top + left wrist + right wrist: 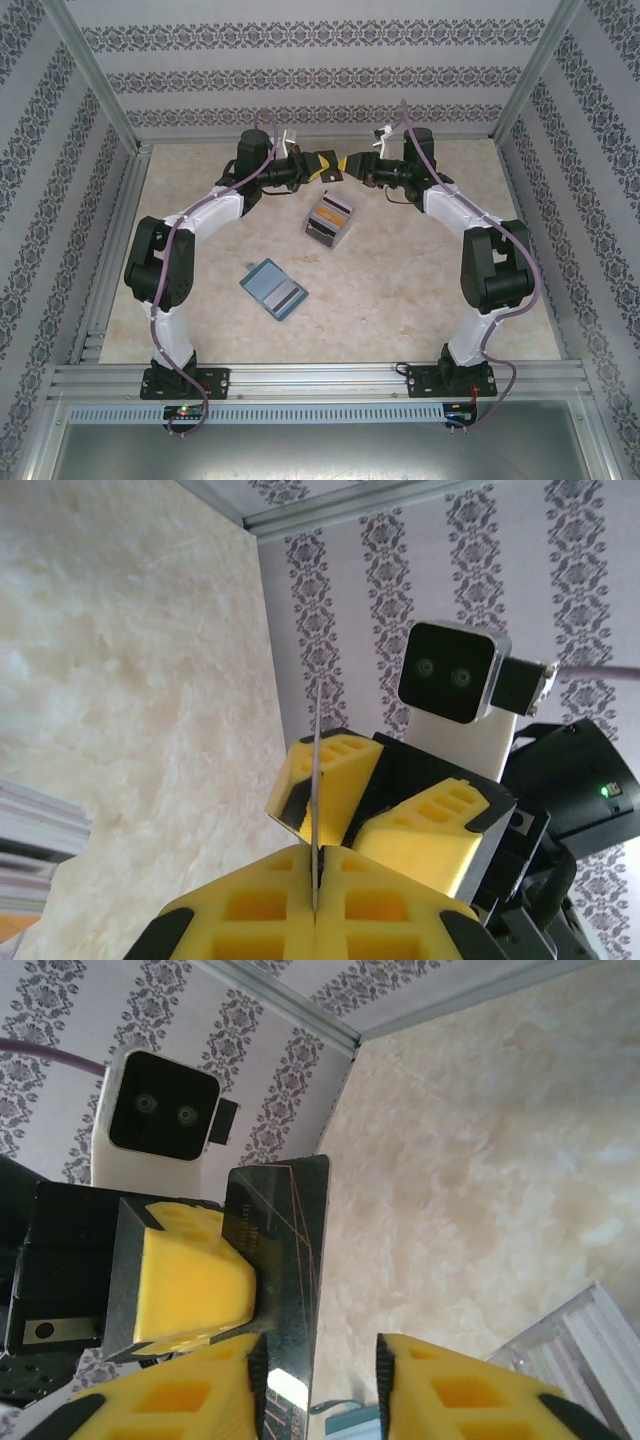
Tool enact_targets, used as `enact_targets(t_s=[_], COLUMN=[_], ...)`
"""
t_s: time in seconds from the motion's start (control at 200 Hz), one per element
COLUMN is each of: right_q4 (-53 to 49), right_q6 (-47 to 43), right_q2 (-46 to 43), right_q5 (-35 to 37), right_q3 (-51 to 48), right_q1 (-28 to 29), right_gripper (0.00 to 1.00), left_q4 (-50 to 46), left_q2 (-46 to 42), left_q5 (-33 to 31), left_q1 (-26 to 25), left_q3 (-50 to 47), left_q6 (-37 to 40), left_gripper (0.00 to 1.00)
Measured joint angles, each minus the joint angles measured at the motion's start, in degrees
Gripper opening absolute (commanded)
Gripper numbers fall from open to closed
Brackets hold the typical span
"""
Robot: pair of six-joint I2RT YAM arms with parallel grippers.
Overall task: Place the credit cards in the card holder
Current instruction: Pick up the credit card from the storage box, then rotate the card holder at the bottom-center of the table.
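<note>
My left hand (316, 865) pinches the credit card (316, 770) tight: thin, glossy, dark, fine lines across its face. My right hand (320, 1360) stands parted around its other end, gripping nothing.

The dark card (285, 1250) is glossy plastic, mirror-smooth. The left gripper (316, 865) has fingers (240, 915) of matt yellow plastic with black rims. The table (400, 270) top looks smooth, cream and marbled, with a low sheen. The rails (330, 380) at its six o'clock edge are brushed metal. The walls (300, 40) look like matt patterned paper. The box (328, 222), at one o'clock from the matt teal wallet (273, 289), is clear plastic.
</note>
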Motion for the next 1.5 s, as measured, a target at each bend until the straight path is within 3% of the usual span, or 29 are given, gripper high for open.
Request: enact_targets(t_s=[0.195, 0.43, 0.51, 0.62, 0.729, 0.829, 0.899, 1.124, 1.309, 1.504], right_q4=[0.1, 0.1, 0.2, 0.5, 0.9, 0.7, 0.6, -0.2, 0.1, 4.1], right_q6=[1.2, 1.5, 1.6, 2.3, 2.6, 2.5, 2.3, 2.8, 7.1, 13.0], right_q2=[0.0, -0.1, -0.3, -1.4, -2.8, -4.0, -6.0, -14.8, -18.5, -16.3], right_q5=[-4.0, -6.9, -7.6, -7.8, -7.9, -7.9, -7.2, -1.4, 7.7, 16.3], right_q3=[-2.0, -4.7, -5.4, -6.5, -8.0, -9.6, -11.2, -22.8, -33.0, -35.4], right_q1=[0.2, 2.3, 3.3, 3.5, 3.4, 3.5, 3.5, 6.8, 20.3, 34.0], right_gripper=[0.4, 0.33, 0.27, 0.06, 0.0, 0.0, 0.0, 0.0, 0.0, 0.0], left_q4=[-2.9, -7.9, -8.6, -9.4, -10.2, -12.4, -15.9, -28.6, -36.6, -42.1], left_q2=[-0.3, -2.2, -2.8, -3.0, -3.1, -3.7, -4.4, -12.4, -18.0, -20.5], left_q5=[4.5, 7.0, 7.4, 8.0, 8.7, 8.5, 6.4, -6.0, -16.5, -26.8], left_q1=[0.0, 0.0, 0.0, 0.0, 0.0, -0.2, 0.0, 0.8, 1.5, 2.3], left_q3=[-1.8, -3.8, -3.9, -4.1, -4.4, -4.5, -4.8, -10.8, -19.3, -25.4], left_q6=[3.6, 8.8, 9.8, 10.6, 11.6, 13.7, 16.0, 24.4, 28.8, 31.0], left_gripper=[0.0, 0.0, 0.0, 0.0, 0.0, 0.31, 0.38, 0.38, 0.38, 0.38])
